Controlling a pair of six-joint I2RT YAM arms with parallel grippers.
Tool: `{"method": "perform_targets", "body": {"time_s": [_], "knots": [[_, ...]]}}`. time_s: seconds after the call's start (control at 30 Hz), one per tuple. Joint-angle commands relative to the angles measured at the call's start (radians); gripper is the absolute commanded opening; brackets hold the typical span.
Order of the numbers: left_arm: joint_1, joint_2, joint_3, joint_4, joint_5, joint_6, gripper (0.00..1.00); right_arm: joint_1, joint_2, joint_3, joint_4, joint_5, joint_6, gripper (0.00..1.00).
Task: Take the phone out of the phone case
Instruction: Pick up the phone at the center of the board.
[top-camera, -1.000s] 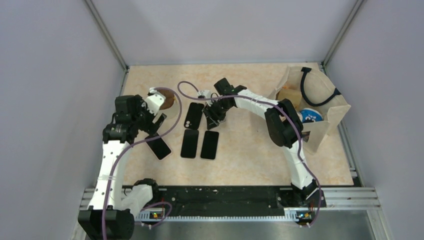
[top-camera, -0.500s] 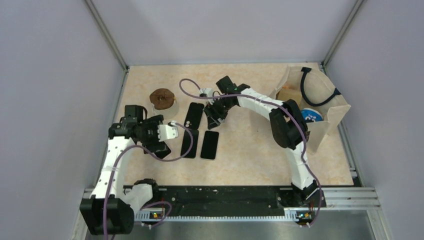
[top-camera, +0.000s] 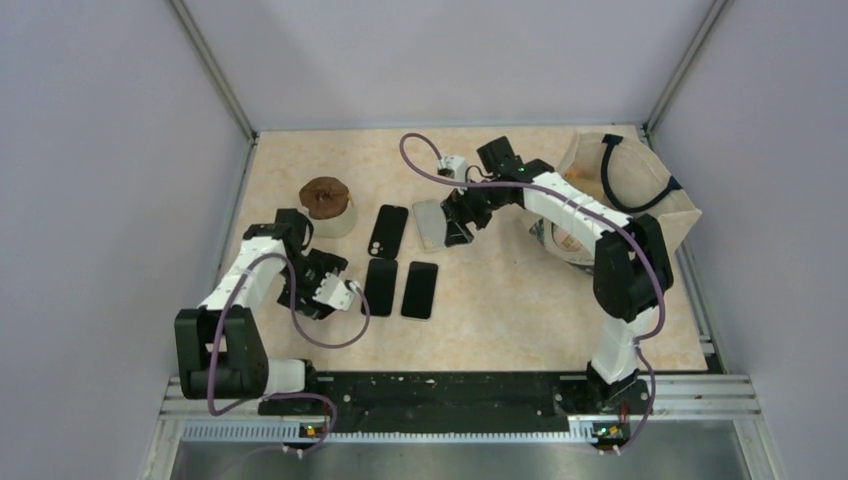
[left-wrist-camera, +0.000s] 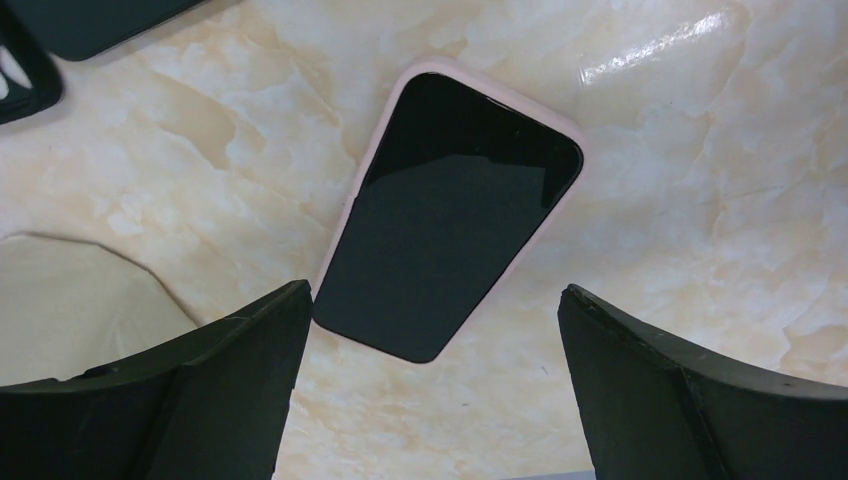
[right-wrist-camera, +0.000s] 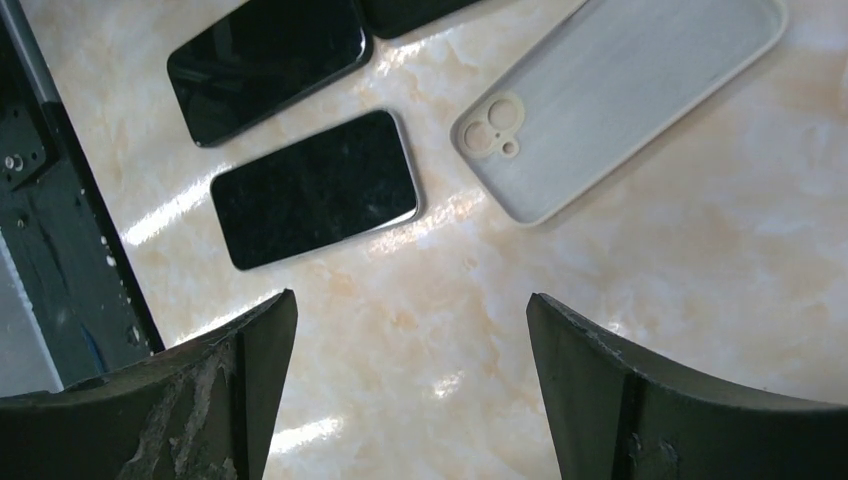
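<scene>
Hovering low in frame, my left gripper (left-wrist-camera: 435, 330) stood spread above 1 pink-cased phone (left-wrist-camera: 450, 210); my right gripper (right-wrist-camera: 410, 310), also spread, held nothing, 1 empty grey case (right-wrist-camera: 620, 100) lying upper right.

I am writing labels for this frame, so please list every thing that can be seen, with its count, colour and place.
phone in case: one, black screen in a pink case, flat on the table below the left gripper
empty case: one, light grey, mid-table
dark phones: two, black, side by side in the middle
black phone or case: one, black, camera holes showing, just beyond those two
round object: one, brown on a cream base, far left
paper bag: one, tan, far right corner
cable: one, black, in the bag
table: one, beige marble
left gripper: one, black, open
right gripper: one, black, open, holding nothing
</scene>
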Motion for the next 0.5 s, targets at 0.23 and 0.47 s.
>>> {"method": "perform_targets", "body": {"time_s": [0.23,0.47], "knots": [[-0.065,0.139,0.003,0.088,-0.092,0.326,0.98,-0.014,-0.081,-0.109,0.043,-0.062,-0.007,0.85],[-0.087,0.228,0.050,0.073,-0.140,0.375,0.98,-0.023,-0.092,-0.144,0.059,-0.087,0.003,0.85]]}}
